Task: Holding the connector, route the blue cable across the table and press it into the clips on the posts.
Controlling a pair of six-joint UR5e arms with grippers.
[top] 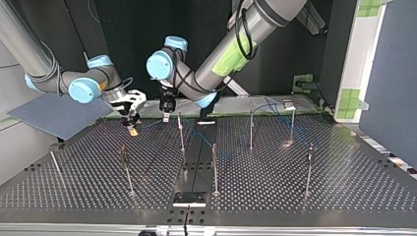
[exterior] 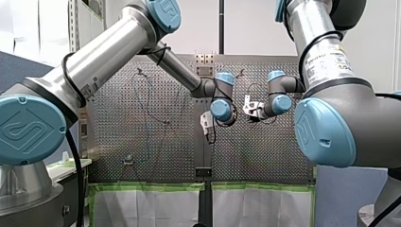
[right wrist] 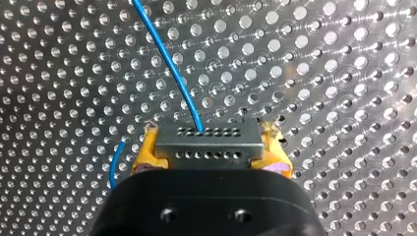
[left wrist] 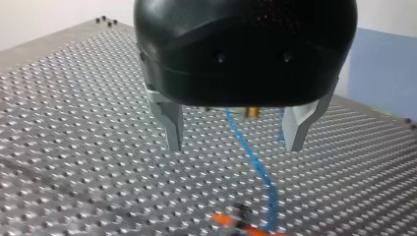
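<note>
You have one perforated table (top: 344, 187) with two arms over it, both reaching to its far edge in the top view. A grey-blue sheet (top: 54, 115) lies off the table at that view's left, and a black plate (top: 189, 199) sits on the middle strip near the front edge. You can count seven thin posts (top: 214, 167) standing upright across the table, well apart from each other. One of them stands just beside the left gripper (left wrist: 233, 147), between it and the other posts at the view's right. That gripper is black with two metal fingers (left wrist: 169, 123) spread wide and nothing between them. It hangs above the table with the cable (left wrist: 251, 157) running under the gap. The right gripper (right wrist: 210, 145) is close by at the top view's left. Its two yellow pads (right wrist: 147, 147) are clamped on the sides of the one grey connector (right wrist: 208, 135), held well above the table. The single blue cable leaves the connector's face and runs ahead over the holes. A second short bend of it shows beside one pad.
</note>
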